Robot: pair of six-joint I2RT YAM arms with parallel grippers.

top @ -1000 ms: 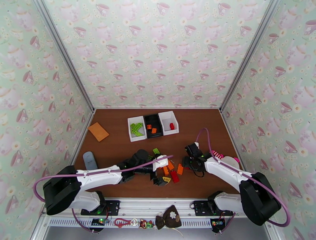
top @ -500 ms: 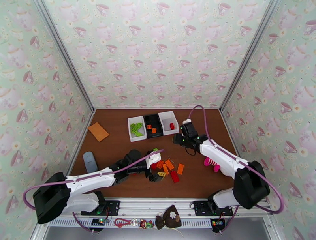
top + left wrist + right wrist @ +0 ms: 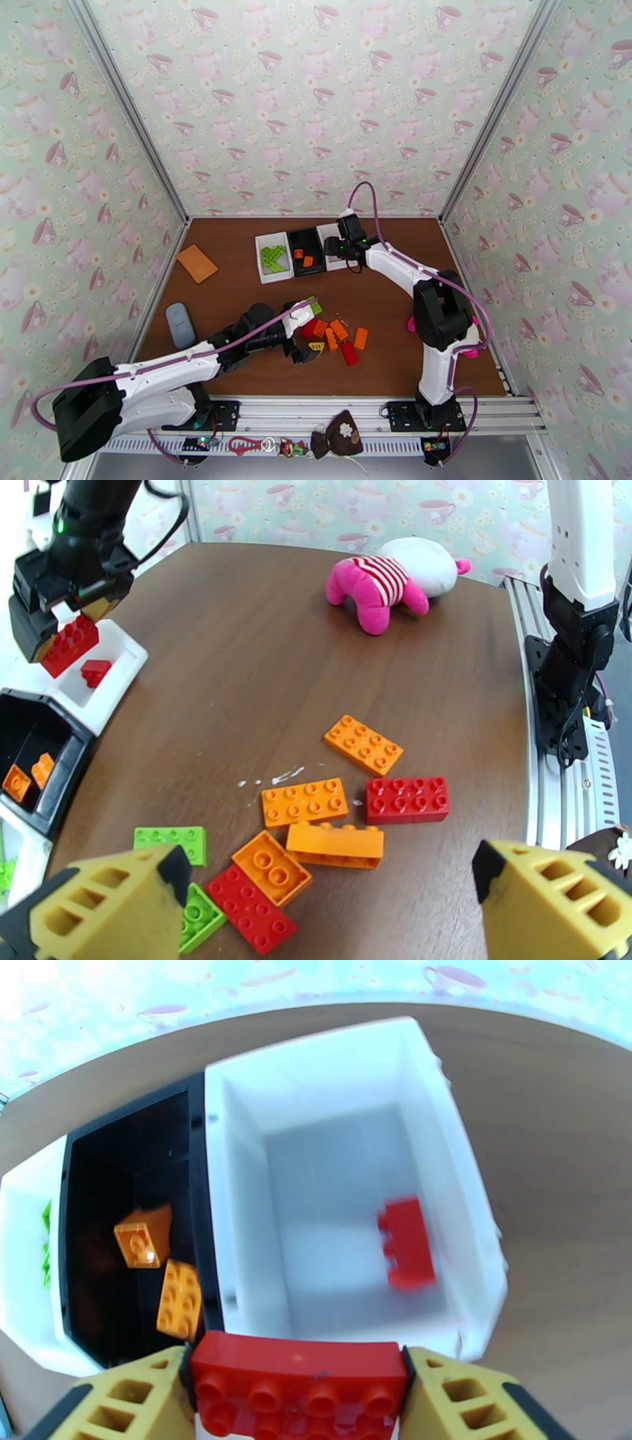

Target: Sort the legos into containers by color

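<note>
Right end effector [image 3: 299, 1399] clamps a red studded plastic brick [image 3: 299, 1370], lower edge cut off, over the white rectangular bin [image 3: 237, 1197] holding a blurred red brick [image 3: 407, 1243]; left end effector [image 3: 316, 906] gapes, well apart from it.

The left arm [image 3: 170, 365] and right arm [image 3: 395, 264] have white shells over their long links, with blocky black joints and shoulders. A mauve cable [image 3: 361, 185] runs along each. The left pincer [image 3: 330, 864] and right pincer [image 3: 296, 1366] have yellow, slotted fingers [image 3: 545, 898] with black tips.
</note>
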